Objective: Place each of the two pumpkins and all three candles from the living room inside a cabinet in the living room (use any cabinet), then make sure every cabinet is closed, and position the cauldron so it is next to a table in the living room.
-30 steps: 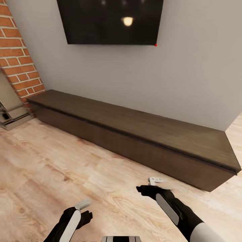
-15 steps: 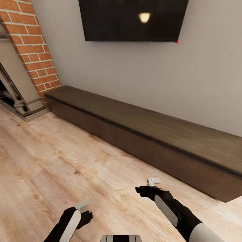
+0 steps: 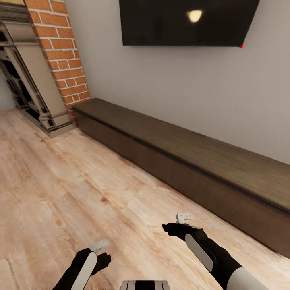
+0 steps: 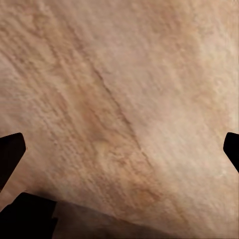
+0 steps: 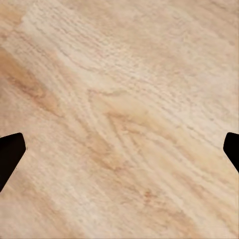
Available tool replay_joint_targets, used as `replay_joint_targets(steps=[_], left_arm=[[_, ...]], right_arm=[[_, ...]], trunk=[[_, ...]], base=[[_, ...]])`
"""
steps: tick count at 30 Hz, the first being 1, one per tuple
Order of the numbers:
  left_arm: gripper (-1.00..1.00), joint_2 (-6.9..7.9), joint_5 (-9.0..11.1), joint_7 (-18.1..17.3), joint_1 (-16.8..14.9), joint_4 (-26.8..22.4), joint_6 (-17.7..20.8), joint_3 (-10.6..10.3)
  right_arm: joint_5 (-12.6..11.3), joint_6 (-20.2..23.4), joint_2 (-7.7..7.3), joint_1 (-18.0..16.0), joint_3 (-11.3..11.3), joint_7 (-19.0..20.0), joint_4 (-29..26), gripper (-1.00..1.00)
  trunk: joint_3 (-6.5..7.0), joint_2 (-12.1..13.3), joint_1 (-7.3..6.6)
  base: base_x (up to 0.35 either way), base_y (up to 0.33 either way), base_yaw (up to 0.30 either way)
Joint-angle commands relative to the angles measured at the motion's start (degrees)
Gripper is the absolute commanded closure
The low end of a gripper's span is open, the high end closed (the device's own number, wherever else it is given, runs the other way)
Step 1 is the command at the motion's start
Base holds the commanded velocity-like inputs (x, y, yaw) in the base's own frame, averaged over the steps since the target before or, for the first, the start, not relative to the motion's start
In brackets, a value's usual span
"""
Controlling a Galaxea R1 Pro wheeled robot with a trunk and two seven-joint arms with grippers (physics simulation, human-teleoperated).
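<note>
Living room: pale wood floor (image 3: 60, 189), grey wall (image 3: 169, 88), dark TV (image 3: 185, 22) mounted high, brick column (image 3: 60, 52) and a fireplace surround (image 3: 32, 96) at far left. The cabinet (image 3: 181, 161) runs along the wall base from the brick column off toward the right edge; its front looks flush, all drawers shut as far as can be seen.

Left gripper (image 3: 100, 244) hangs low over the floor, well apart from the cabinet. In the left wrist view its 2 dark fingertips (image 4: 11, 154) sit at opposite edges with bare floor between, so it is spread wide and empty. Right gripper (image 3: 184, 217) is held further forward, near the cabinet front but not touching; its fingertips (image 5: 10, 152) are likewise far apart over floor, holding nothing.

Judgement: robot is in transit, both claws free, and no pumpkin, candle, cauldron or table is in sight, so nothing can be collected from here.

Risks: the right arm is closest to the cabinet, so a turn or forward roll of the base could knock it against the front. The handleless fronts give little to grip, so opening a drawer later may slip. Arriving with nothing means an extra trip.
</note>
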Motion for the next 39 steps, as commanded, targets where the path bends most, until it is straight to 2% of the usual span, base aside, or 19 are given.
replay_joint_targets(steps=[1,8,15,39], left_arm=[[-1.0,0.01,0.6,0.6,0.0,-0.1,0.1,-0.1],[-1.0,0.01,0.6,0.6,0.0,0.0,0.0,-0.1],[-1.0,0.01,0.6,0.6,0.0,0.0,0.0,-0.1],[-1.0,0.01,0.6,0.6,0.0,0.0,0.0,-0.1]], right_arm=[[-0.6,0.1,-0.08,0.0,0.3,-0.6,-0.1,-1.0],[-0.6,0.1,-0.08,0.0,0.3,-0.6,-0.1,-1.0],[-0.6,0.1,-0.06,0.0,1.7,-0.6,-0.1,-1.0],[-0.7,-1.1,-0.06,0.0,1.9,-0.6,-0.1,-1.0]], trunk=[[-0.11,0.0,-0.01],[-0.54,0.0,-0.01],[-0.97,0.0,-0.01],[-2.44,0.0,-0.01]], base=[[0.0,0.0,0.236],[0.0,0.0,0.235],[0.0,0.0,0.236],[0.0,0.0,0.236]])
